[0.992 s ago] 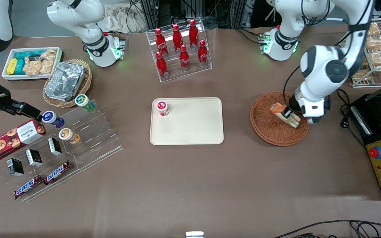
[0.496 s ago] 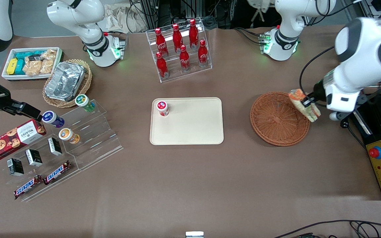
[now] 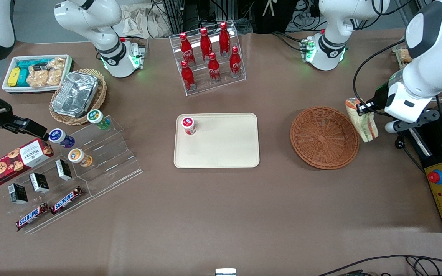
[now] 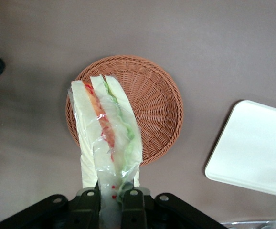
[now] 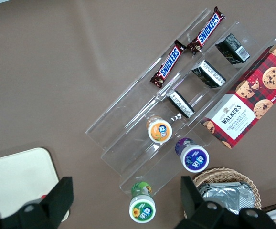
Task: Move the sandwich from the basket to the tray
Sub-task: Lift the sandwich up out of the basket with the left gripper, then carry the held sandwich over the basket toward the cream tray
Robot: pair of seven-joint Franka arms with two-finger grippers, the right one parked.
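Brown matting covers the desk (image 3: 221, 214), on which the cream tray (image 3: 221, 149) is laid at the middle, with a small red-capped jar (image 3: 188, 125) stood in one of the two tray corners farther from the front camera. The reddish-brown basket (image 3: 322, 138) is set beside the tray, toward the working arm's end, and nothing is seen inside it. The sandwich (image 3: 362, 119) is held in the air by the claw (image 3: 363, 108), just outside the basket's rim on the side away from the tray. In the wrist view the sandwich (image 4: 107, 129) is seen edge-on in clear wrap (its red and green filling layers show between the white slices), pinched at its near end between the two dark fingers (image 4: 90, 202), which are closed tight against it; the basket (image 4: 152, 105) and a corner of the tray (image 4: 252, 152) are seen below it. A clear rack of red bottles (image 3: 209, 57) is placed farther from the front camera than the tray. Toward the parked arm's end, a lighter wicker basket with a foil container (image 3: 76, 94), a clear stepped display (image 3: 102, 161) and a red biscuit box (image 3: 14, 161) are arranged.
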